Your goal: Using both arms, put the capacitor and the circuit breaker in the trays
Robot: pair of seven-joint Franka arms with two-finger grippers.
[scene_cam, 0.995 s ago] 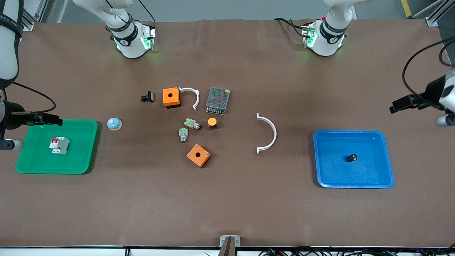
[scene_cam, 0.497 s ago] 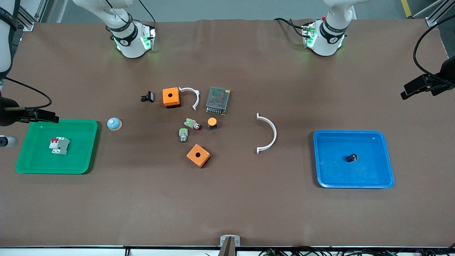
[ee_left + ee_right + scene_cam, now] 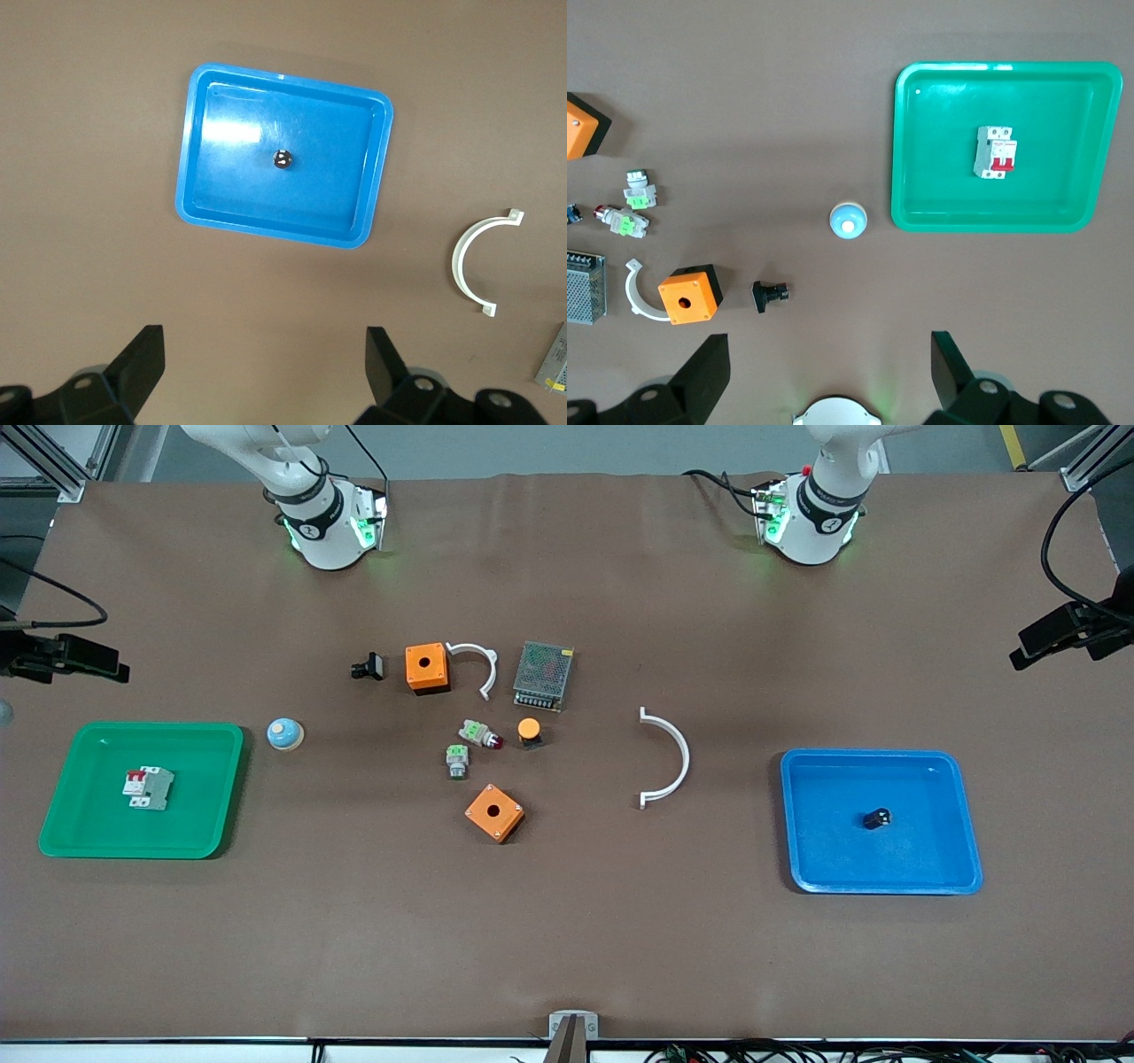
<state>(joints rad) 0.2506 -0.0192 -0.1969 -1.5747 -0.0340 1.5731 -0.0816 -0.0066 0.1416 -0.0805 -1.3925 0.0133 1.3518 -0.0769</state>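
The capacitor [image 3: 877, 817], a tiny black cylinder, lies in the blue tray [image 3: 939, 868] at the left arm's end of the table; it also shows in the left wrist view [image 3: 283, 159]. The circuit breaker [image 3: 148, 788], pale grey with a red lever, lies in the green tray [image 3: 204, 824] at the right arm's end; it also shows in the right wrist view [image 3: 995, 152]. My left gripper [image 3: 264, 335] is open and empty, high over bare table beside the blue tray [image 3: 204, 199]. My right gripper [image 3: 830, 341] is open and empty, high over the table near its own base.
Mid-table lie two orange boxes [image 3: 426, 668] [image 3: 494, 812], two white curved clips [image 3: 669, 757] [image 3: 478, 664], a mesh-topped unit [image 3: 543, 674], an orange-capped button [image 3: 529, 731], two grey-and-green push-buttons [image 3: 456, 761], a black clip part [image 3: 368, 666] and a blue dome button [image 3: 285, 734].
Both arms have drawn up and away from their trays toward the table's ends, farther from the front camera. The capacitor and circuit breaker have not moved.
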